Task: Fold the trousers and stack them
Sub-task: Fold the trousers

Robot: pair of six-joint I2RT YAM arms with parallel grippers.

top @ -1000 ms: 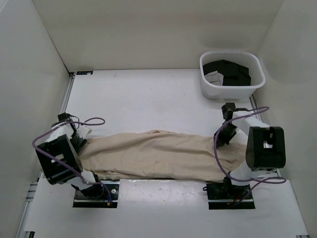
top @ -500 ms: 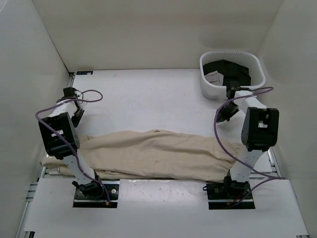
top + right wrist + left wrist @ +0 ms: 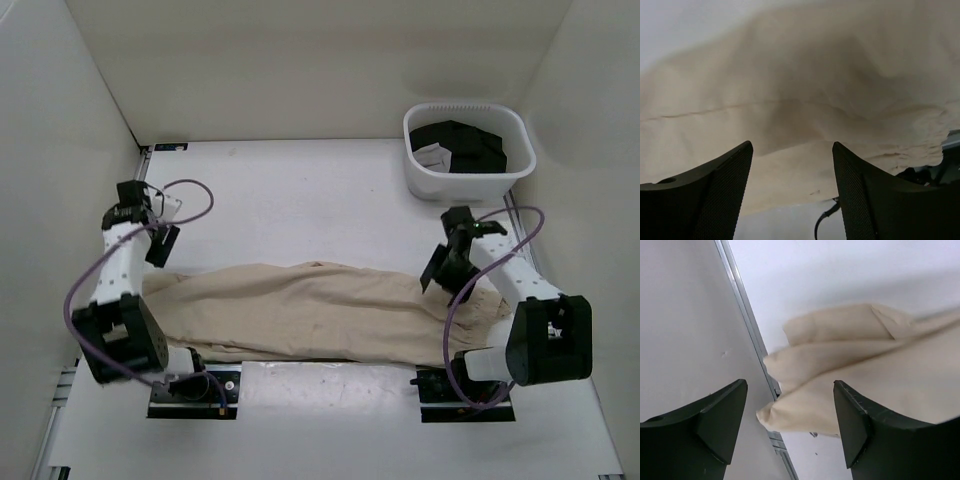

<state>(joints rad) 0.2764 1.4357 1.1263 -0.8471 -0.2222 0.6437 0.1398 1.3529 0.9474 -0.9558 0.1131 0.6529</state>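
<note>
Along the near part of the desk the beige trousers lie stretched from side to side between the two arms, well apart from the white basket of dark clothes at the far right; both hands are spread and hold nothing, the left hand over the left end of the cloth, the right hand over the right end. Trouble could start at the left, where that end laps over the metal rail at the desk's edge; a pinch there may catch only the top layer, or drag the cloth against the rail so that the fold comes out crooked. At the right the bunched end lies close to the arm's base and a cable; a low reach could snag it. Soft and limp, the trousers seem to lie with the legs together; one long crease runs along them, and both ends are rumpled.
</note>
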